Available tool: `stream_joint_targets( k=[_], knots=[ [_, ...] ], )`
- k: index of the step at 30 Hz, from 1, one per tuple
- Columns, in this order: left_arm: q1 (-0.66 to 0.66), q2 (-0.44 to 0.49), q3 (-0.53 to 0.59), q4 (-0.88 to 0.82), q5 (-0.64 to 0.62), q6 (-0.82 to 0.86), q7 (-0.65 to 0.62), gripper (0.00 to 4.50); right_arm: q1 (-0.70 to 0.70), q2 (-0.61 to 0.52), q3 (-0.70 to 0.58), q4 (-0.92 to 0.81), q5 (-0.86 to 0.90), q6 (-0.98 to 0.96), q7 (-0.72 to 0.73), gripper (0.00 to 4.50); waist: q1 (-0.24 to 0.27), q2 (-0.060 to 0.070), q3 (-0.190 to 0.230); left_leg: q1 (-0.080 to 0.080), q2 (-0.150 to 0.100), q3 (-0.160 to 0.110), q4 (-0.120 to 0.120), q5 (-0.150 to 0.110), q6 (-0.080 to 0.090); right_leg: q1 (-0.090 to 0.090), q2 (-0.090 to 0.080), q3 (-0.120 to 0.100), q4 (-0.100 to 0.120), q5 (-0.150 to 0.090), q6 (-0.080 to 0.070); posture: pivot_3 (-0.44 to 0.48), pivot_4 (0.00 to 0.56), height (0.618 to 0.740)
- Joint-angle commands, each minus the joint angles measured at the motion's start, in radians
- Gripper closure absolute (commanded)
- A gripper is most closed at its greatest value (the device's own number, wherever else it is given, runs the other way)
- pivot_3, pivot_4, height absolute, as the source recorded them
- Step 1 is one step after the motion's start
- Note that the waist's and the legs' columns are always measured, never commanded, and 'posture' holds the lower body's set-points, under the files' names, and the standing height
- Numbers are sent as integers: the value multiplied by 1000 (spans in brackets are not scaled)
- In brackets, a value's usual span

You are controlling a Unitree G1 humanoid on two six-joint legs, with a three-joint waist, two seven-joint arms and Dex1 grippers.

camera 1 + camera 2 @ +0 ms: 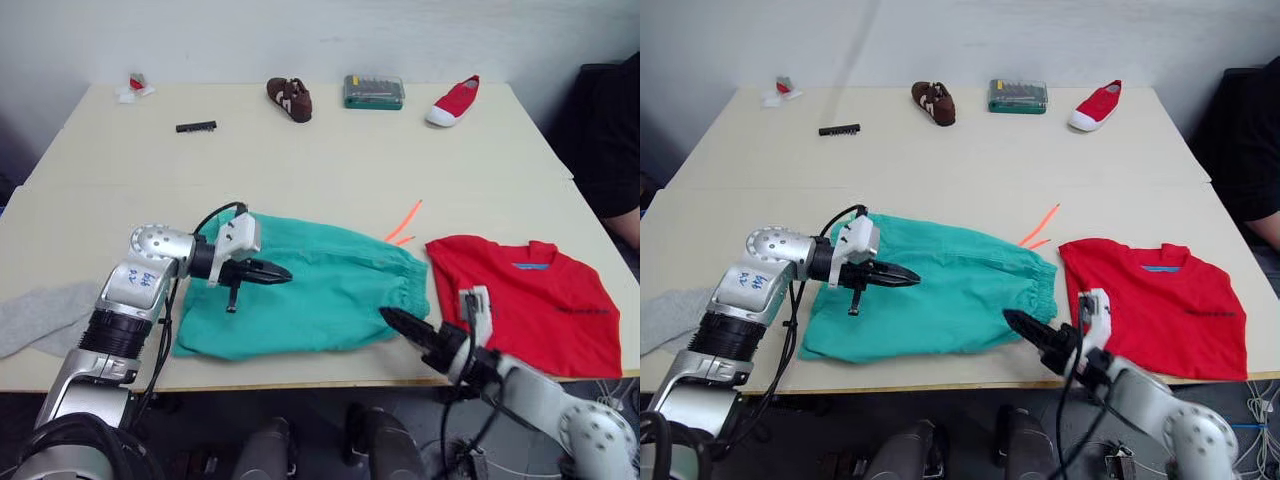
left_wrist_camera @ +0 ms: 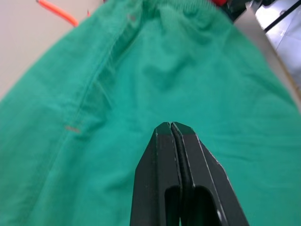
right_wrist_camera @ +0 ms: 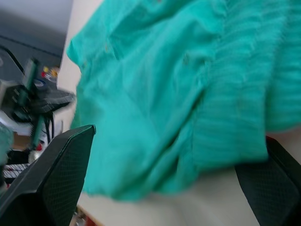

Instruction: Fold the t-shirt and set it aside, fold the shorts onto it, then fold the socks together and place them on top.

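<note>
Teal-green soft cloth shorts look light and floppy; pinch waistband corners at 3 o'clock. Left end effector closed, empty; right end effector wide open.

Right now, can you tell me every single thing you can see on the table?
shorts: one, teal-green, flat at the near middle
drawstring: one, orange, beside the shorts
t-shirt: one, red, near right
socks: grey, near left edge
brown shoe: one, far side
red shoe: one, far right
green case: one, between the shoes
black bar: one, far left
left hand: shut, over the shorts
right hand: open, at the shorts' waistband
</note>
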State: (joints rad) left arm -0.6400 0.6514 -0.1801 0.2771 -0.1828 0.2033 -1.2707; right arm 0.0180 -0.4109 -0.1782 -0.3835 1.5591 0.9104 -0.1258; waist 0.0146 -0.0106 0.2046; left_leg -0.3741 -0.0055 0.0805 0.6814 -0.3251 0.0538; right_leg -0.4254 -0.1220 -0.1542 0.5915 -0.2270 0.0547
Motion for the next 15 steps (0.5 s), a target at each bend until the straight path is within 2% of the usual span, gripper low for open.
stream_joint_targets(
  k=[1,3,12,13,15],
  knots=[
    [-1,-20,-10,54,41,-62,34,4500,-12,11,32,51,-69,-8,-1,419,5,0,0,0,0,0,0,0,0,0,0,0,0,0,0,0,150,740],
    [-2,-37,-20,92,69,-97,57,4500,-22,8,50,40,-112,-14,31,934,8,0,0,-1,0,0,0,0,0,-1,0,0,0,0,0,0,150,740],
    [-5,-71,-23,221,114,-175,114,4500,-75,-68,59,-110,-323,-82,244,4214,9,1,0,-2,0,1,0,-2,0,-2,0,0,0,0,0,0,150,740],
    [-3,-73,-23,225,115,-178,120,4500,-95,-94,71,-133,-355,-84,284,4460,10,1,0,-2,0,1,0,-2,0,-2,0,0,0,0,0,0,150,740],
    [3,-78,-23,231,116,-186,127,4500,-134,-130,93,-160,-386,-77,346,4460,10,1,0,-2,0,1,0,-2,1,-2,0,0,0,0,0,0,150,740]
  ],
)
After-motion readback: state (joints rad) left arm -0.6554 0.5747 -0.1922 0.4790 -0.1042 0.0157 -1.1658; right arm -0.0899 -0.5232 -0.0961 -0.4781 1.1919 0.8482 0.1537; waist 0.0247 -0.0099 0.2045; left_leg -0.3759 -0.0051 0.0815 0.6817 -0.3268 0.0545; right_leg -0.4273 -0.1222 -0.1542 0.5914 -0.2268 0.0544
